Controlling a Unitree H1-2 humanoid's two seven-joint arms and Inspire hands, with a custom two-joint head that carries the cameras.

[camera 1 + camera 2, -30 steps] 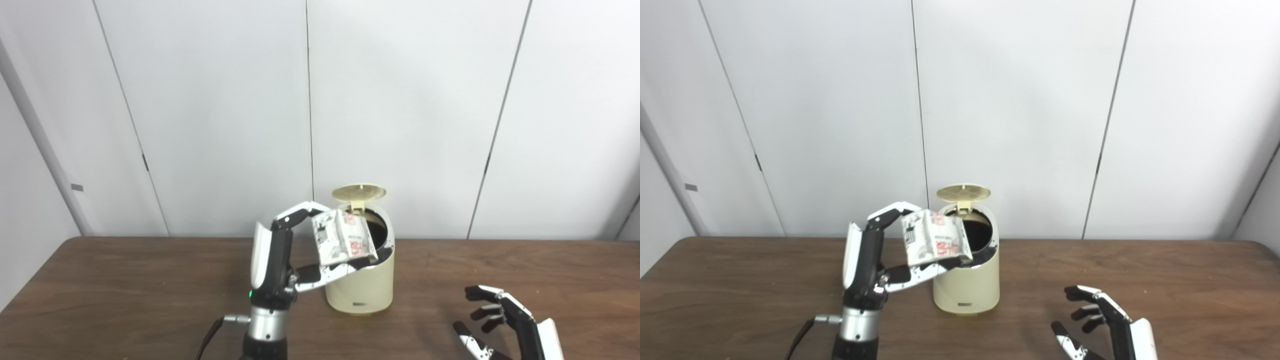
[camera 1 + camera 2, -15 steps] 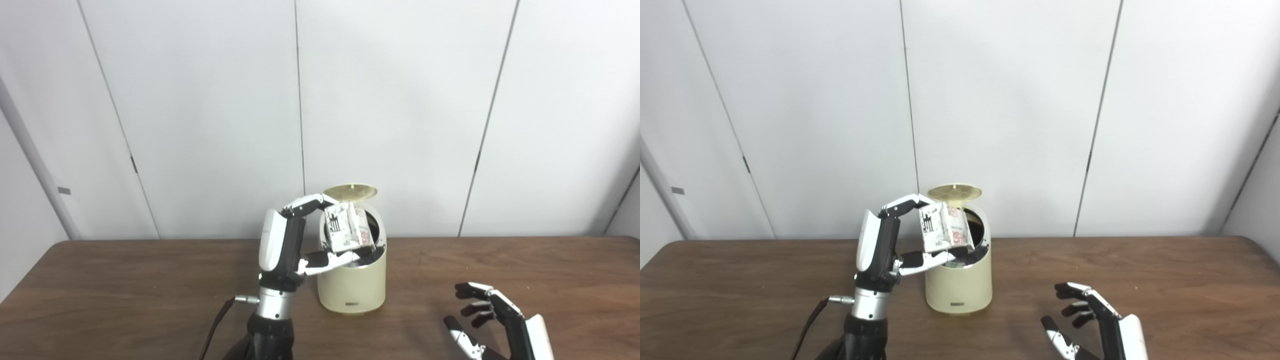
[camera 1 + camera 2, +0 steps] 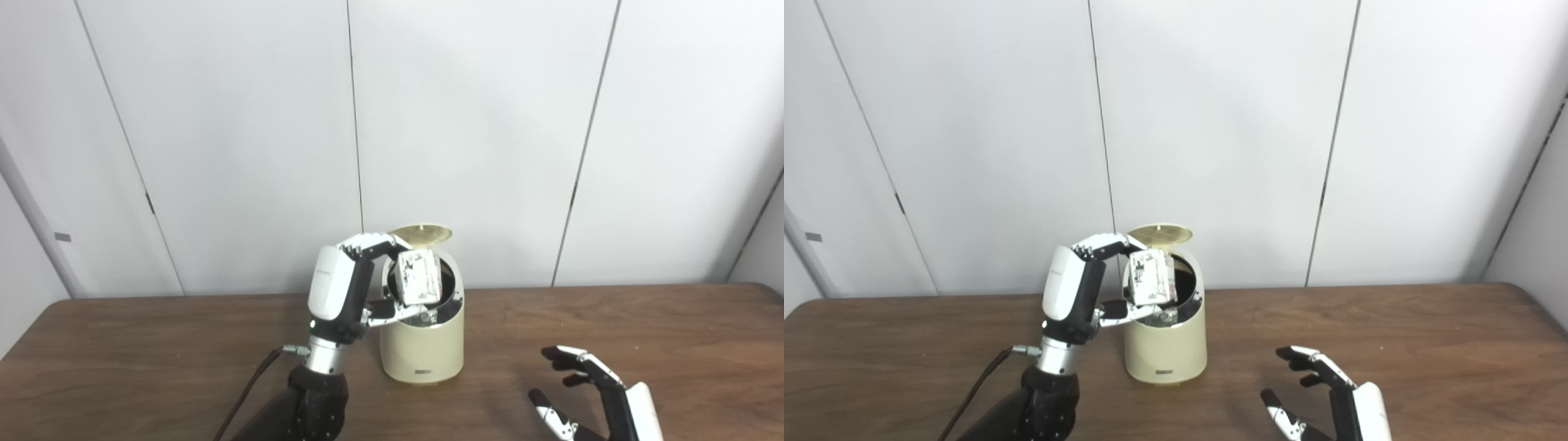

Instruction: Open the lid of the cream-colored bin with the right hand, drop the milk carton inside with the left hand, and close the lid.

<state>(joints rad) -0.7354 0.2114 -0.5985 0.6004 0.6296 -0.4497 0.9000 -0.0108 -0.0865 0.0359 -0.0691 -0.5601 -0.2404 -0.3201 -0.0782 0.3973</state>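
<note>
The cream-colored bin (image 3: 421, 349) stands on the brown table (image 3: 122, 361), its round lid (image 3: 421, 233) raised at the back. My left hand (image 3: 343, 291) is shut on the white milk carton (image 3: 418, 278), holding it between fingers and thumb over the bin's dark opening, its lower end at the rim. My right hand (image 3: 591, 392) rests low at the front right, well away from the bin, palm turned in and fingers spread, holding nothing.
A black cable (image 3: 254, 389) trails from my left wrist toward the table's front edge. White wall panels (image 3: 490, 122) rise right behind the table.
The camera has shifted, so the whole scene slid left. My left hand has turned and carried the carton from beside the bin's rim to over its opening. The right hand has opened a little.
</note>
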